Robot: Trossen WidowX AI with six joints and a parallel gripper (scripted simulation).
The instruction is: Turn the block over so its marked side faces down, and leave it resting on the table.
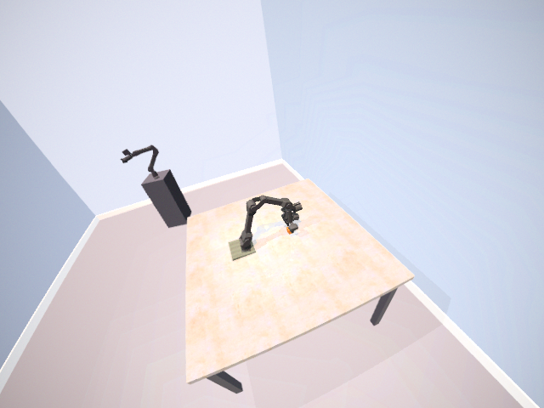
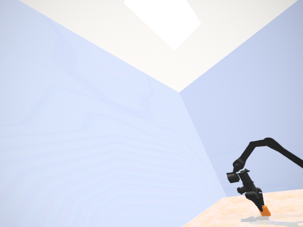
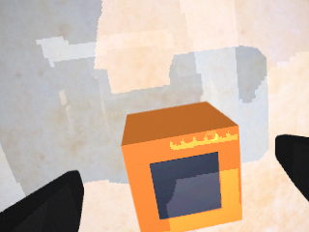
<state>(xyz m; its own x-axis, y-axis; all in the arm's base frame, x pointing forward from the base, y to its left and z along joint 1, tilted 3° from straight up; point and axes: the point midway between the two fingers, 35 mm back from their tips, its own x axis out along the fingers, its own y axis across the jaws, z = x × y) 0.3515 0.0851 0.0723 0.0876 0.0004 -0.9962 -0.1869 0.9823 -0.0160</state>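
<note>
The pale, mottled table (image 1: 280,307) carries the orange block (image 3: 183,168), grey marked face (no legible writing) toward the wrist camera. The end effector (image 3: 174,196) straddles it, spread wide, gripping nothing. Beyond, blue walls (image 2: 85,134).

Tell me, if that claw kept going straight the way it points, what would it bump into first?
Most likely the orange block: it sits between the open claw fingers, right ahead. The table lies under it; how much gap remains is unclear.
</note>
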